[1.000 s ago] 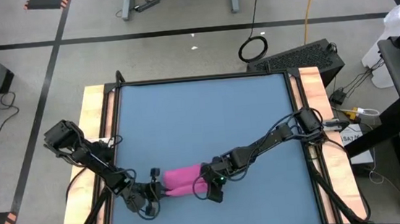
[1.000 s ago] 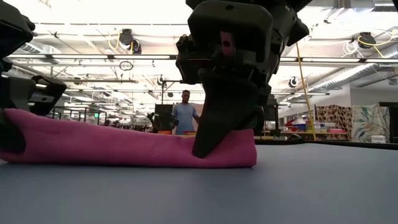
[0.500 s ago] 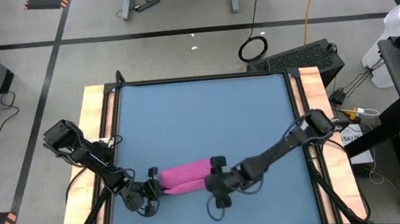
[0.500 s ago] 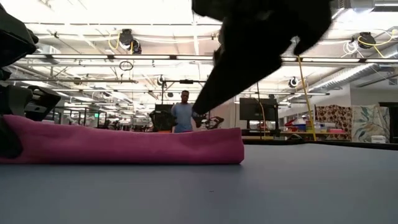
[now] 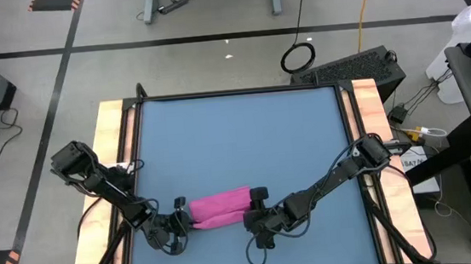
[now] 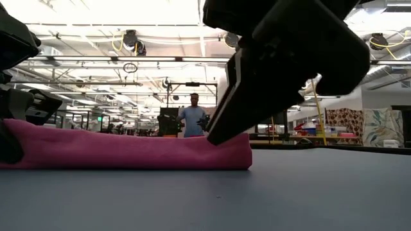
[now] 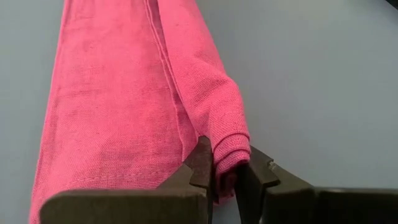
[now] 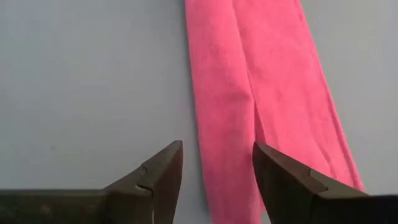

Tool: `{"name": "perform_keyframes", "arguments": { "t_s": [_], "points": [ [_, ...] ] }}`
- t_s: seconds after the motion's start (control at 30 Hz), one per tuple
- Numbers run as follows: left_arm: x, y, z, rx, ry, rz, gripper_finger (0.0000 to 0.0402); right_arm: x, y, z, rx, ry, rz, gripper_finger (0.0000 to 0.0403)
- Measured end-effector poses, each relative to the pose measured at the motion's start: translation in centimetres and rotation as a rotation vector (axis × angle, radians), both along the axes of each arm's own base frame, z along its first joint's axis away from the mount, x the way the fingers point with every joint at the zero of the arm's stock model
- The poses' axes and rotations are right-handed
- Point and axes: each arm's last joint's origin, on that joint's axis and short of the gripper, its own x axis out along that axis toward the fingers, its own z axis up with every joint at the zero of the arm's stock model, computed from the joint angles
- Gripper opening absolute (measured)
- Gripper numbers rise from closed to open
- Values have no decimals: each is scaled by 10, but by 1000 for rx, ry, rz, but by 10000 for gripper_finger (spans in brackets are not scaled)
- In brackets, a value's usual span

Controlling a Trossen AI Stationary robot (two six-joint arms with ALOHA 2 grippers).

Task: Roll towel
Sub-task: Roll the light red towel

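The pink towel (image 5: 218, 208) lies near the table's near edge as a long, narrow, partly rolled strip running left to right, resting on the blue tabletop (image 5: 245, 140). My left gripper (image 7: 225, 177) is at the towel's left end, shut on it; it also shows at the left in the low view (image 6: 9, 141). My right gripper (image 8: 217, 149) is open and hovers at the towel's right end (image 6: 237, 151), one finger on each side of the strip's near half. I cannot tell whether it touches the cloth. My left gripper pinches the rolled, thicker edge of the towel's left end (image 7: 227, 149) between its two fingers (image 7: 202, 163), several layers together. The fingers come in low from the table's left, along the strip. The towel lies slack on the table.
Wooden rails (image 5: 116, 159) run along the table's left and right sides. Bare blue tabletop stretches far of the towel. A dark keyboard case (image 5: 354, 66) sits beyond the far right corner. In the low view a person (image 6: 191, 120) stands far off in the room.
My right gripper has let go of the towel's right end, risen off it and opened, and its wrist has swung toward the table's near edge. The towel's right end has settled flat on the table. My left gripper has kept its hold.
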Motion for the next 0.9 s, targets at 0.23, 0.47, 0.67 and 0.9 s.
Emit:
{"name": "perform_keyframes", "arguments": {
  "t_s": [0.23, 0.47, 0.67, 0.9],
  "points": [
    [0, 0, 0, 1, 2, -1, 39, 3, -4, -4, 4, 17, 11, 170],
    [0, 0, 0, 1, 5, -2, 40, 7, -12, -18, 16, 64, -17, 169],
    [1, 1, 0, 72, -8, -55, 40, 10, -25, -19, 110, 114, -90, 166],
    [10, 10, 0, 169, -18, -89, 40, 11, -36, -20, 225, 177, -138, 93]
  ]
}}
